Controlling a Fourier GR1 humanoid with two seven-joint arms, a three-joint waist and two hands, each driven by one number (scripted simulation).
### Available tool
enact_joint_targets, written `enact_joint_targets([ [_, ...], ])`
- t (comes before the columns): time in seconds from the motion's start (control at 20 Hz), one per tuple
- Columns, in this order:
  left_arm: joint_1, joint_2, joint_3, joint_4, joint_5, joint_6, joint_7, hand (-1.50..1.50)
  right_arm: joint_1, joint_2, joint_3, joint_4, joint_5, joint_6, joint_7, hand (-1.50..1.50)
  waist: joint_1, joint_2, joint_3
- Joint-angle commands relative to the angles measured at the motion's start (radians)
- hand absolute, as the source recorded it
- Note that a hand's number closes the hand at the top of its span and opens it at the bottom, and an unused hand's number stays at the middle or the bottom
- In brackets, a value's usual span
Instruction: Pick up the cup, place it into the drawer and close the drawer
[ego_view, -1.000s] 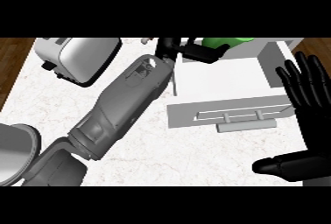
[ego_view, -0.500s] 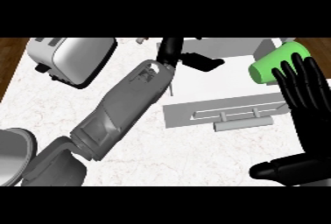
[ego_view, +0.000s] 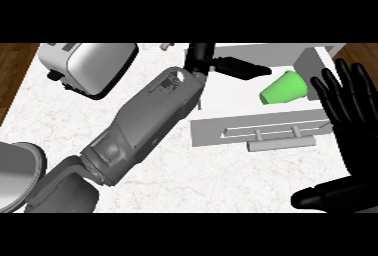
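The green cup (ego_view: 284, 88) is a tapered tumbler lying on its side inside the open drawer (ego_view: 258, 131), apart from both hands. Half a second ago it lay farther right, behind the right hand (ego_view: 353, 116). That hand's fingers are spread, released; the left hand (ego_view: 230, 65) fingers extended, holding nothing, over the drawer.

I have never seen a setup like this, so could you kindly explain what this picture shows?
It is a single view from the robot's head, looking steeply down at a white counter. The grey forearm crossing the middle ends in the black left hand, over an open drawer. A green cup lies on its side inside the drawer, held by nothing. The right hand rests open at the right edge, fingers up. A toaster stands at the upper left.
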Motion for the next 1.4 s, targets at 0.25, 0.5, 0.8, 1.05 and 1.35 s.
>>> enact_joint_targets([
  [0.25, 0.057, 0.009, 0.093, -0.119, 0.054, -0.053, -0.018, -1.50, 0.073, -0.033, -0.024, -0.049, -0.059, 0.062, 0.001, 1.50, 0.084, -0.022, -0.001],
  [0.5, 0.137, 0.106, 0.138, -0.239, 0.081, -0.052, 0.007, -1.50, 0.070, -0.125, 0.004, -0.080, 0.051, 0.121, 0.023, 1.50, 0.113, -0.029, -0.002],
  [0.8, 0.319, 0.243, 0.152, -0.452, 0.087, -0.036, 0.093, -1.50, 0.157, -0.175, 0.018, -0.106, 0.140, 0.193, -0.017, 1.50, 0.115, -0.030, -0.001],
  [1.05, 0.544, 0.347, 0.148, -0.731, 0.087, -0.007, 0.129, -1.50, 0.156, -0.212, 0.011, -0.091, 0.178, 0.212, 0.011, 1.50, 0.123, -0.031, -0.001],
  [1.35, 0.779, 0.457, 0.206, -0.898, 0.102, -0.088, 0.127, -1.50, 0.149, -0.141, 0.133, -0.033, 0.409, 0.141, -0.043, 1.50, 0.111, -0.024, -0.001],
])
